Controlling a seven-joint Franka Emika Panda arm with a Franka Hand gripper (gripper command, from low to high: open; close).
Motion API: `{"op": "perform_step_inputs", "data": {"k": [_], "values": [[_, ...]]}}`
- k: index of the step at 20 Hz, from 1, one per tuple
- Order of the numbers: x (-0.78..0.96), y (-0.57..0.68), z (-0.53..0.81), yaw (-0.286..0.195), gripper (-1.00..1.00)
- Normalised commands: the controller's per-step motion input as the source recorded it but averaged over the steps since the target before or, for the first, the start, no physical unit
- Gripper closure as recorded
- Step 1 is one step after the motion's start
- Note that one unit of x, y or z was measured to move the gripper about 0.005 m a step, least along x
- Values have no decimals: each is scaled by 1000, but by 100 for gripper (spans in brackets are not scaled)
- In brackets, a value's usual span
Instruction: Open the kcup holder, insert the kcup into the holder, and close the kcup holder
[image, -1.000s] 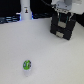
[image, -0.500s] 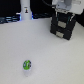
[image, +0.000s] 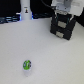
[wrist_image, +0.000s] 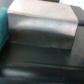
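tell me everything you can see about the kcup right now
The kcup is a small round pod with a bright green top and whitish sides, too blurred to judge its material. It sits alone on the pale table, low in the exterior view and toward that view's left, far from the black kcup holder. Only the table touches it. The wrist view does not show it.
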Motion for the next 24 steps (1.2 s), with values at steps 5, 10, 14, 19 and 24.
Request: {"op": "perform_step_inputs", "data": {"k": [5,10,14,19,24], "values": [[-103,27,-208,-114,-100],[-13,19,-67,-33,100],[0,0,0,0,100],[298,-119,183,9,100],[151,-56,98,9,100]]}}
